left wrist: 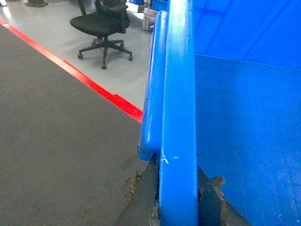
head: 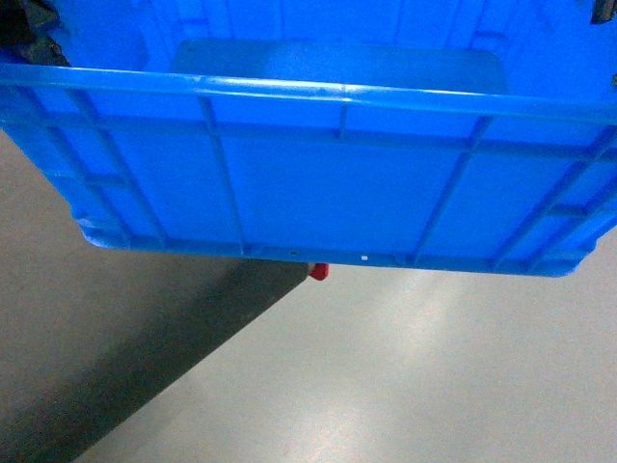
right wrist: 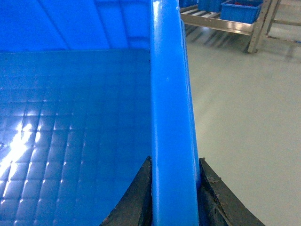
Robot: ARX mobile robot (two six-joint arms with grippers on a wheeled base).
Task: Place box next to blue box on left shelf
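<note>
From my head camera the box [head: 318, 183] fills the upper frame, its ribbed near wall tilted toward me above grey floor [head: 386, 386] and a darker mat [head: 125, 367]; neither pincer shows clearly there. My left gripper [left wrist: 178, 197] is clamped on the box's left rim, one dark finger on each side of it. That wrist alone shows a red floor stripe [left wrist: 94, 87] and a black office chair [left wrist: 103, 23]. My right gripper [right wrist: 174, 197] pinches the opposite rim the same way. Only that view catches a steel roller shelf [right wrist: 221, 23] well apart, carrying a small blue box [right wrist: 241, 9]. I can read no writing anywhere.
</note>
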